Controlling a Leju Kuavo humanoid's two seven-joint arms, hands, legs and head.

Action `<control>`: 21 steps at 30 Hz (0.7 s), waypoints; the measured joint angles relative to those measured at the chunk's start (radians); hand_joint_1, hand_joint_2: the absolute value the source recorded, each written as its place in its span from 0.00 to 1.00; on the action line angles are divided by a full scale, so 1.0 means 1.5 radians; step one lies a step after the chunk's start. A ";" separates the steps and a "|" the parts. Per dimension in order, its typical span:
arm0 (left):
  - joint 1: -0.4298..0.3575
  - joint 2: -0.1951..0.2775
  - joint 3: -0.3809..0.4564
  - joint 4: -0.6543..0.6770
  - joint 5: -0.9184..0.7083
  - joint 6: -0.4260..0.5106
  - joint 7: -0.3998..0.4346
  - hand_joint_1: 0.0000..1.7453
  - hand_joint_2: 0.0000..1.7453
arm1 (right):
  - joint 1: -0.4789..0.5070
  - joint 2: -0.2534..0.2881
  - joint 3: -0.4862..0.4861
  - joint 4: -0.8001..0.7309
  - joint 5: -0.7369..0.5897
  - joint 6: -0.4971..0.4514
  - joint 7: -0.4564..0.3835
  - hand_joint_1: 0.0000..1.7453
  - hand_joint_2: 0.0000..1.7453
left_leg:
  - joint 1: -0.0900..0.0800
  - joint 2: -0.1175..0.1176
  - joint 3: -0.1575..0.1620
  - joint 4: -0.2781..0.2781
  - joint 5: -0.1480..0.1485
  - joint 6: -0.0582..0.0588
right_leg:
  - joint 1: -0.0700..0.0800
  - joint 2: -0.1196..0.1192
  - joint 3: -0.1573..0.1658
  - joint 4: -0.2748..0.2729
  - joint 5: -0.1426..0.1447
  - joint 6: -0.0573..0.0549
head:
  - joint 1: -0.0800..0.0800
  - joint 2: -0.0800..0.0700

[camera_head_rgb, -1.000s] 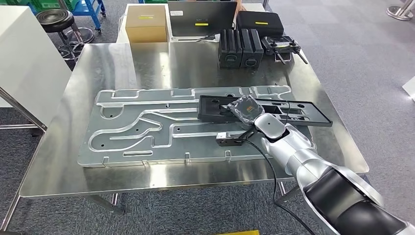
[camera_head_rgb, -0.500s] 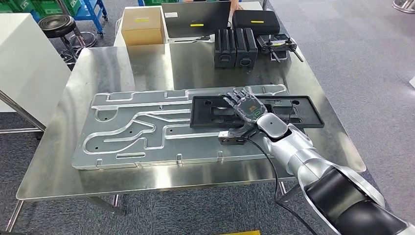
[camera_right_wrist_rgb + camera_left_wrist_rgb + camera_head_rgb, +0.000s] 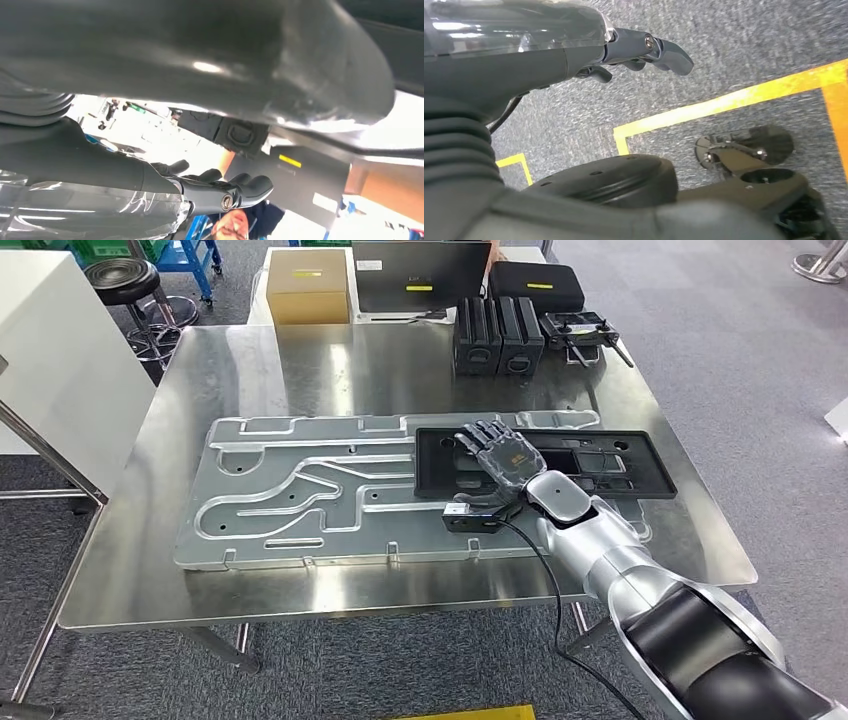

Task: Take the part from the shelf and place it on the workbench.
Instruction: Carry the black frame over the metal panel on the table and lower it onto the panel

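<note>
The part, a flat black rectangular frame (image 3: 625, 468), lies on the workbench (image 3: 300, 370), overlapping the right end of a large grooved aluminium plate (image 3: 300, 502). My right hand (image 3: 500, 455) hovers just over the frame's left half, fingers stretched out and spread, holding nothing. In the right wrist view the fingers (image 3: 220, 192) are extended with nothing between them. My left hand (image 3: 639, 47) hangs over grey carpet with its fingers loosely extended and empty.
At the bench's far edge stand a cardboard box (image 3: 308, 298), a dark screen (image 3: 420, 275), two black cases (image 3: 497, 335) and a controller (image 3: 580, 335). A white cabinet (image 3: 50, 360) and a stool (image 3: 125, 280) are at the left. Yellow floor tape (image 3: 724, 100) runs below my left hand.
One second ago my right hand was curled on the black frame's left edge; now its fingers are stretched out above the frame. The camera has shifted slightly.
</note>
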 joint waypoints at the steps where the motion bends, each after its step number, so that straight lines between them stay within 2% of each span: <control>1: 0.001 0.000 0.002 0.000 0.002 -0.001 -0.002 0.00 0.00 | 0.006 -0.006 -0.005 -0.013 0.001 -0.001 -0.002 0.00 0.00 | -0.001 0.000 -0.005 0.001 0.004 0.000 | 0.000 0.000 -0.005 0.027 -0.011 0.000 | 0.000 0.000; 2: 0.003 0.000 0.004 0.000 0.004 -0.002 -0.003 0.00 0.00 | 0.012 -0.014 -0.010 -0.031 0.000 0.002 -0.003 0.00 0.00 | -0.002 -0.001 -0.011 0.001 0.008 0.000 | 0.000 0.000 0.002 0.029 -0.009 -0.001 | 0.000 0.000; 3: 0.003 0.000 0.006 0.000 0.005 -0.003 -0.005 0.00 0.00 | 0.017 -0.025 -0.015 -0.053 -0.001 0.006 -0.004 0.00 0.00 | -0.003 -0.001 -0.016 0.002 0.012 0.000 | 0.000 0.000 0.024 0.003 0.004 -0.003 | 0.000 0.000; 5: 0.004 0.000 0.009 0.000 0.009 -0.003 -0.008 0.00 0.00 | 0.028 -0.056 -0.028 -0.114 -0.013 0.019 -0.007 0.00 0.00 | -0.006 -0.002 -0.024 0.002 0.020 -0.002 | 0.003 0.000 0.090 -0.096 0.032 -0.010 | 0.000 0.000; 6: 0.004 0.000 0.011 0.000 0.012 -0.003 -0.009 0.00 0.00 | 0.036 -0.077 -0.038 -0.154 -0.022 0.025 -0.008 0.00 0.00 | -0.006 -0.003 -0.026 0.001 0.025 -0.004 | 0.005 -0.001 0.114 -0.136 0.042 -0.013 | 0.000 0.000; 7: 0.004 0.000 0.013 0.000 0.014 -0.003 -0.010 0.00 0.00 | 0.048 -0.100 -0.049 -0.198 -0.032 0.029 -0.008 0.00 0.00 | -0.007 -0.004 -0.027 0.000 0.030 -0.006 | 0.008 -0.002 0.128 -0.161 0.046 -0.016 | 0.000 0.000; 8: 0.005 -0.001 0.015 0.000 0.016 -0.003 -0.011 0.00 0.00 | 0.067 -0.124 -0.064 -0.245 -0.040 0.030 -0.006 0.00 0.00 | -0.006 -0.006 -0.027 -0.003 0.035 -0.010 | 0.011 -0.003 0.131 -0.171 0.048 -0.018 | 0.000 0.000; 10: 0.007 -0.002 0.020 0.000 0.017 -0.002 -0.011 0.00 0.00 | 0.133 -0.172 -0.109 -0.350 -0.048 0.023 0.005 0.00 0.00 | -0.003 -0.009 -0.026 -0.007 0.041 -0.017 | 0.011 -0.009 0.131 -0.180 0.061 -0.024 | 0.000 0.000; 11: 0.009 -0.002 0.022 0.000 0.017 -0.002 -0.011 0.00 0.00 | 0.180 -0.192 -0.139 -0.408 -0.044 0.015 0.010 0.00 0.00 | -0.002 -0.009 -0.029 -0.002 0.029 -0.020 | 0.010 -0.012 0.130 -0.185 0.068 -0.029 | 0.000 0.000; 12: 0.011 -0.002 0.024 0.000 0.017 -0.001 -0.011 0.00 0.00 | 0.233 -0.208 -0.174 -0.465 -0.036 0.005 0.016 0.00 0.00 | -0.002 -0.008 -0.034 0.015 0.006 -0.022 | 0.009 -0.016 0.127 -0.190 0.076 -0.034 | 0.000 0.000; 13: 0.014 -0.003 0.025 0.000 0.017 -0.001 -0.010 0.00 0.00 | 0.287 -0.219 -0.213 -0.521 -0.021 -0.007 0.019 0.00 0.00 | -0.001 -0.006 -0.042 0.047 -0.030 -0.024 | 0.008 -0.019 0.122 -0.192 0.083 -0.036 | 0.000 0.000; 14: 0.015 -0.003 0.026 0.000 0.016 -0.001 -0.008 0.00 0.00 | 0.340 -0.224 -0.252 -0.572 -0.005 -0.019 0.021 0.00 0.00 | 0.000 -0.003 -0.051 0.091 -0.069 -0.026 | 0.008 -0.020 0.114 -0.192 0.089 -0.038 | 0.000 0.000; 15: 0.016 -0.003 0.026 0.001 0.014 0.000 -0.006 0.00 0.00 | 0.390 -0.226 -0.290 -0.617 0.011 -0.030 0.022 0.00 0.00 | 0.000 -0.002 -0.059 0.137 -0.099 -0.028 | 0.008 -0.021 0.104 -0.191 0.095 -0.038 | 0.000 0.000; 16: 0.015 -0.003 0.026 0.001 0.013 0.000 -0.004 0.00 0.00 | 0.441 -0.225 -0.328 -0.661 0.025 -0.042 0.023 0.00 0.00 | 0.001 -0.001 -0.060 0.173 -0.114 -0.030 | 0.008 -0.022 0.095 -0.189 0.101 -0.037 | 0.000 0.000; 17: 0.015 -0.003 0.026 0.001 0.011 0.000 -0.001 0.00 0.00 | 0.490 -0.222 -0.363 -0.700 0.034 -0.053 0.023 0.00 0.00 | 0.001 -0.001 -0.051 0.189 -0.113 -0.032 | 0.008 -0.023 0.085 -0.187 0.106 -0.036 | 0.000 0.000; 18: 0.015 -0.003 0.027 0.001 0.010 0.000 0.000 0.00 0.00 | 0.537 -0.216 -0.395 -0.735 0.038 -0.065 0.022 0.00 0.00 | 0.001 -0.001 -0.031 0.181 -0.099 -0.032 | 0.008 -0.025 0.076 -0.183 0.110 -0.034 | 0.000 0.000; 19: 0.015 -0.003 0.027 0.001 0.010 0.000 0.002 0.00 0.00 | 0.581 -0.208 -0.425 -0.767 0.039 -0.078 0.021 0.00 0.00 | 0.001 -0.001 -0.001 0.150 -0.082 -0.032 | 0.007 -0.025 0.067 -0.179 0.114 -0.032 | 0.000 0.000; 20: 0.014 -0.002 0.027 0.001 0.009 0.001 0.004 0.00 0.00 | 0.618 -0.198 -0.452 -0.793 0.032 -0.090 0.017 0.00 0.00 | 0.001 -0.002 0.037 0.102 -0.076 -0.031 | 0.007 -0.025 0.059 -0.174 0.117 -0.030 | 0.000 0.000; 21: 0.014 -0.002 0.027 0.001 0.008 0.002 0.005 0.00 0.00 | 0.649 -0.184 -0.478 -0.812 0.013 -0.102 0.008 0.00 0.00 | 0.000 -0.003 0.072 0.052 -0.077 -0.029 | 0.007 -0.024 0.051 -0.169 0.121 -0.027 | 0.000 0.000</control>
